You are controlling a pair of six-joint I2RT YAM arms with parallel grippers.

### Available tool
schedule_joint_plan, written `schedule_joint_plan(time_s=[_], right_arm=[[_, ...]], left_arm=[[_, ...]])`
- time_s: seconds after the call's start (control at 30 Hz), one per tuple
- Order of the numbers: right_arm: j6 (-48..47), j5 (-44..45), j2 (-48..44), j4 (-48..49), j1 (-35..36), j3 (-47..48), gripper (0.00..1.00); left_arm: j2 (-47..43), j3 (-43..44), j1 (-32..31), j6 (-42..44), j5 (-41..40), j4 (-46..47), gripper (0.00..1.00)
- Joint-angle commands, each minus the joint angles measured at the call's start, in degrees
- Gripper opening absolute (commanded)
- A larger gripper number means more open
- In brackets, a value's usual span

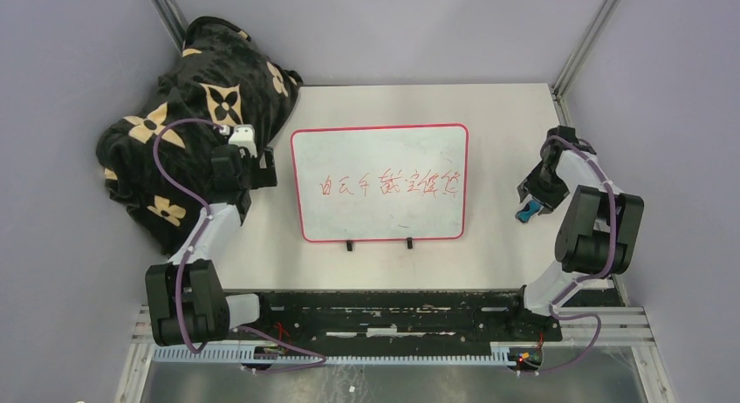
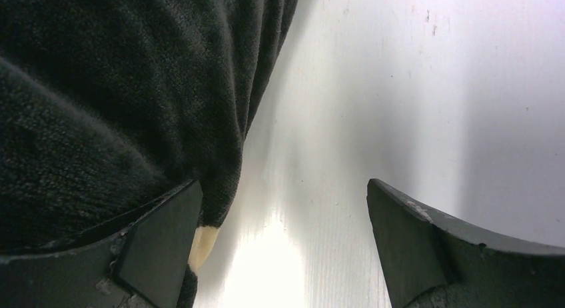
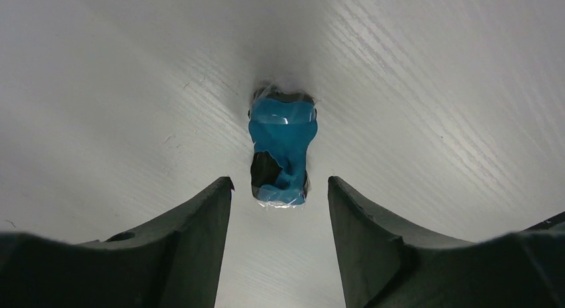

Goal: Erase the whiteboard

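Observation:
The whiteboard (image 1: 375, 150) lies flat mid-table, red-rimmed, with two black feet on its near edge and a line of red writing across its middle. A small blue and black object in clear wrap (image 3: 282, 148) lies on the table at the right (image 1: 526, 214). My right gripper (image 3: 280, 188) is open just behind it, fingers either side of its near end without touching; in the top view the gripper (image 1: 532, 201) hovers over it. My left gripper (image 2: 285, 191) is open and empty at the board's left (image 1: 255, 166), its left finger against the blanket's edge.
A black blanket with cream flower shapes (image 1: 201, 115) is heaped at the far left and fills the left of the left wrist view (image 2: 100, 88). Metal frame posts (image 1: 580, 45) stand at the back corners. A black rail (image 1: 375, 311) runs along the near edge.

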Motion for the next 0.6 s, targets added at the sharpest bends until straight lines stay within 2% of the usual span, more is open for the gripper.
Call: schedule_joint_plan(time_s=[0.0, 0.37, 0.57], right_arm=[[1.1, -2.2, 1.8, 3.7, -0.1, -1.4, 0.63], [2.2, -3.2, 3.0, 7.1, -1.1, -4.7, 0.61], [2.3, -3.6, 3.1, 8.7, -2.3, -5.9, 0.54]], left_arm=[[-0.6, 3.2, 0.3, 0.9, 1.2, -1.4, 1.0], [-2.8, 2.9, 0.3, 0.7, 0.8, -2.8, 1.0], [-2.8, 2.9, 0.2, 0.5, 1.2, -3.0, 1.0]])
